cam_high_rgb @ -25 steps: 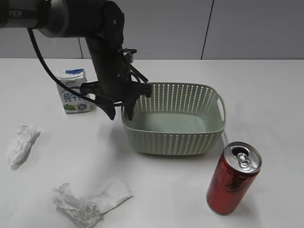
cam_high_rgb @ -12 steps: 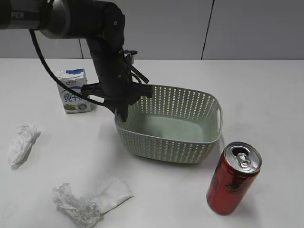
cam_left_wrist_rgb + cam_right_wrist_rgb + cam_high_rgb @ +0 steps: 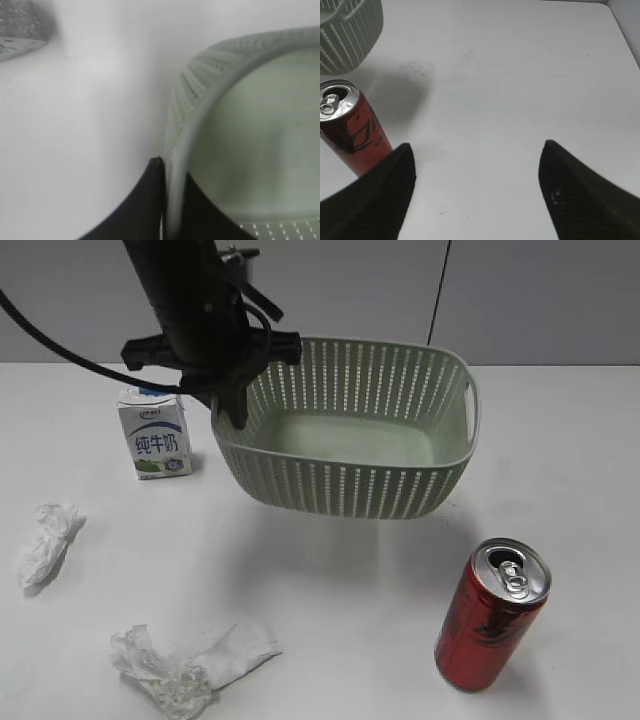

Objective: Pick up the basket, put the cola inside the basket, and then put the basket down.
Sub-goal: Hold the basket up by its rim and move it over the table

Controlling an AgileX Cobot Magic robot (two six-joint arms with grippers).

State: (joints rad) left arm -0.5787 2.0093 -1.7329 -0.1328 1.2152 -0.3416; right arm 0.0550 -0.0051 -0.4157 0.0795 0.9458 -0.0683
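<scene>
Closest to the camera, the cola (image 3: 492, 615) stood upright on the counter (image 3: 340, 640), with the right pincer (image 3: 476, 192) spread wide and empty beside it. Further back, the basket (image 3: 350, 425) hung in the air, tilted, the left pincer (image 3: 232, 400) clenched on its rim. A milk carton (image 3: 156, 435) sat just behind that.
</scene>
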